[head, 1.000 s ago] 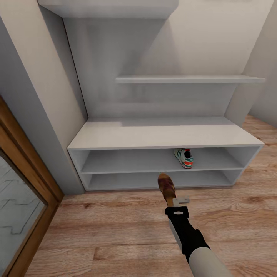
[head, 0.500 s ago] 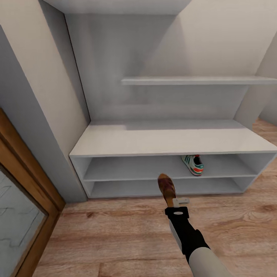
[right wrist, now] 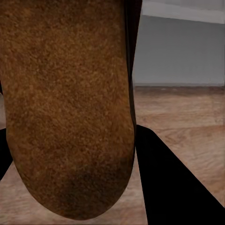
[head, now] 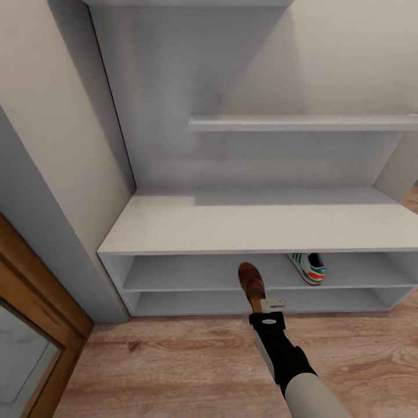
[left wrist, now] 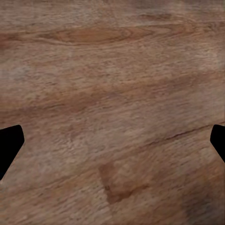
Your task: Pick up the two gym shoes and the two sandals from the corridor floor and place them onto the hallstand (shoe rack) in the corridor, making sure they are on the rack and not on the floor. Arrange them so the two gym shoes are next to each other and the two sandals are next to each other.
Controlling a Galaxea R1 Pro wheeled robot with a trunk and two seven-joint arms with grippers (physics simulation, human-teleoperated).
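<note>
My right gripper (head: 256, 299) is shut on a brown sandal (head: 251, 283), held out toward the front of the hallstand (head: 255, 220). In the right wrist view the sandal's tan insole (right wrist: 65, 103) looms between the black fingers (right wrist: 173, 183). One gym shoe (head: 308, 267), white with green stripes and an orange heel patch, sits on the hallstand's upper shelf level, to the right of the sandal. The left gripper (left wrist: 112, 140) is open over bare corridor floor (left wrist: 112, 70), its two black fingertips (left wrist: 8, 143) far apart with nothing between them.
A thin floating wall shelf (head: 302, 122) hangs above the hallstand. A grey wall (head: 52, 174) and a wooden door frame (head: 35, 290) stand at the left. Wood-plank floor (head: 174, 366) lies in front of the rack.
The whole head view has shifted: the hallstand looks closer and lower, and the gym shoe sits further right in the picture. The right arm and sandal keep their place in the view.
</note>
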